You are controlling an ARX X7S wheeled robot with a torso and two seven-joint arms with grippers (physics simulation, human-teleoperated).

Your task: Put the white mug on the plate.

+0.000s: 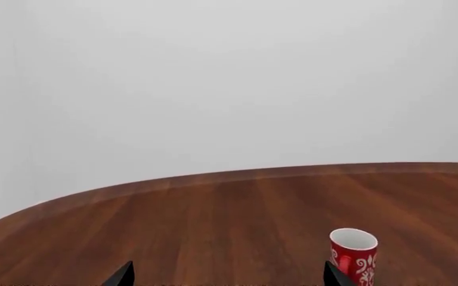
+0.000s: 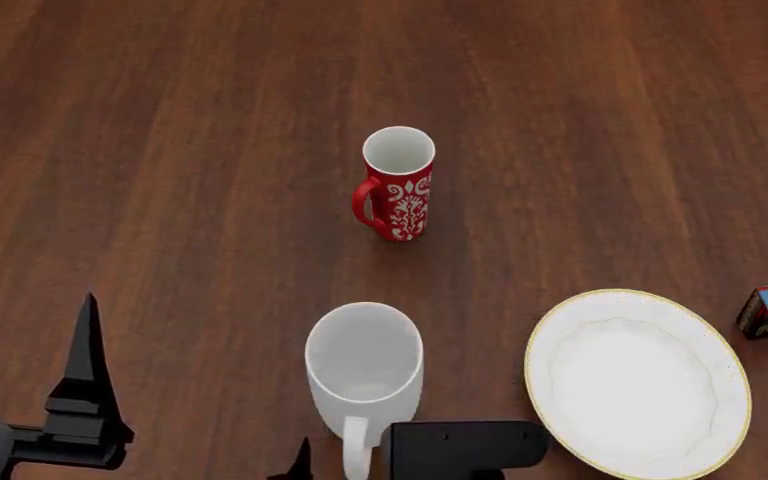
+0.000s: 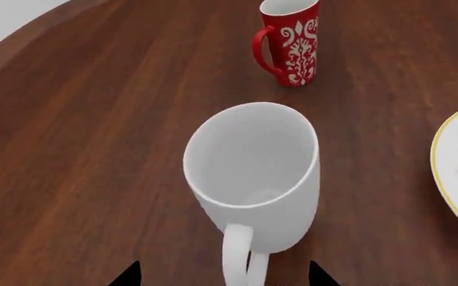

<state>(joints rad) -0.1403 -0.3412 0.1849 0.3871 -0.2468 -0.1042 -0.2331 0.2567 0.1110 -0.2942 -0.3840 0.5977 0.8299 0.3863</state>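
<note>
Both claws are matte black: the left claw (image 2: pixel 191 385) has slim, pointed fingers on a grey wrist, the right claw (image 2: pixel 458 445) a boxy black housing.

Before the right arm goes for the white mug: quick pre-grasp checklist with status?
1. White mug upright on the table, handle toward the robot: ok.
2. Right gripper open, fingertips either side of the handle: ok.
3. Plate bare, beside the mug: ok.
4. Red mug apart from the white mug: ok.
5. Left gripper open, holding nothing: ok.
6. Finger depth on the mug: cannot tell.
</note>
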